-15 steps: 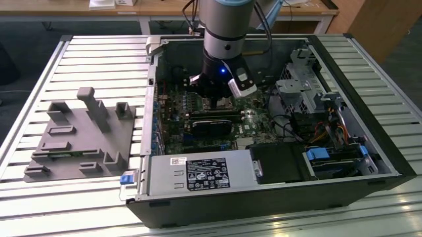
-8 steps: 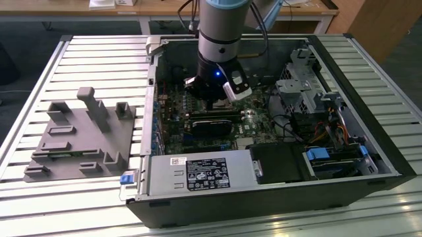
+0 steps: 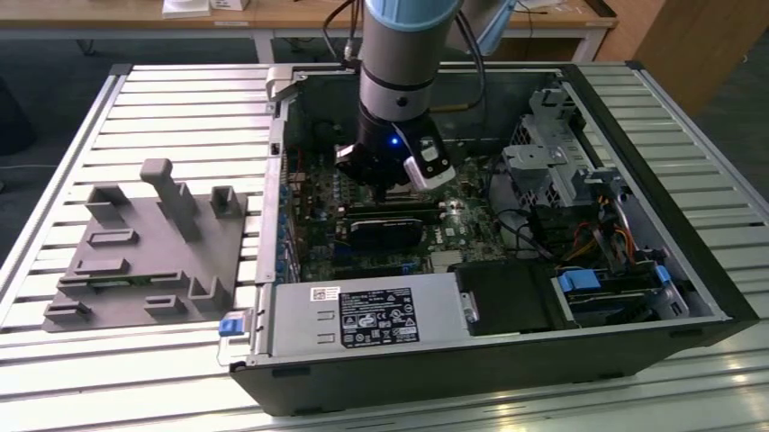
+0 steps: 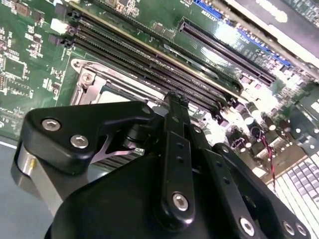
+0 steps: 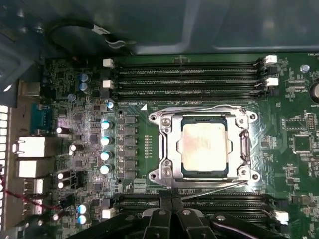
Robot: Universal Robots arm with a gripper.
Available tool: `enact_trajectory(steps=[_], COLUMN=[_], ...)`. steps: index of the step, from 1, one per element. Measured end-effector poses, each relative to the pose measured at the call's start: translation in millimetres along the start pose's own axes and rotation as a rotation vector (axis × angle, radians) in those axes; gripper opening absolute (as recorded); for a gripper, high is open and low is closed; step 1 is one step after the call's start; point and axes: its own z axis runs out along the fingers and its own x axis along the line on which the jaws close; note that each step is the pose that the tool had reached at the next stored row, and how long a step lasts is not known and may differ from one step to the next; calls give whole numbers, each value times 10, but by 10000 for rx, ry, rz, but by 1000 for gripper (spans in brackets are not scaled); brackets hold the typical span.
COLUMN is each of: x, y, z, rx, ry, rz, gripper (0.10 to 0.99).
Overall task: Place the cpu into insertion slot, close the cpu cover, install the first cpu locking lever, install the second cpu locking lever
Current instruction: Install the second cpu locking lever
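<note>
— what do you have on screen right now?

— i see the grey-and-blue robot arm (image 3: 402,63) reaching down into the open black computer case (image 3: 505,360), which lies on a pale slatted metal table (image 3: 144,90). the black gripper (image 3: 387,191) hangs low over the green motherboard (image 5: 79,99).

— and the chip?

— the small flat square cpu with its pale silvery-grey top (image 5: 205,144) sits in the square dark insertion slot (image 5: 205,173). the thin silvery metal cpu cover with the cut-out centre (image 5: 172,149) lies flat around it, so the chip shows through the opening. a thin wire locking lever (image 5: 199,109) runs along the slot's edge nearest the long black memory slots (image 5: 189,77); another thin lever (image 5: 219,189) runs slantwise along the opposite edge, on the gripper's side.

— fingers?

— in the second wrist view the black fingers (image 4: 175,144) are pressed together, nothing between them. their tips sit just above the socket area, close to a second bank of memory slots (image 4: 149,59). whether they touch the lever, i cannot tell.

— anything else around?

— a grey plastic fixture with upright pegs (image 3: 150,243) rests on the table, at the exterior view's left, close beside the case.
</note>
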Motion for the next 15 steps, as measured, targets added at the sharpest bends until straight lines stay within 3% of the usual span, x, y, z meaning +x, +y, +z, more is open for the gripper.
enact_trajectory(steps=[4,5,8,15], x=[-3,-3,-4,15], y=[-7,-9,-38,-149], z=[65,69,68,59], rx=[-12,-51,-336,-466], ry=[2,6,13,15], rz=[-1,-3,-14,-18], gripper=[106,106,106,106])
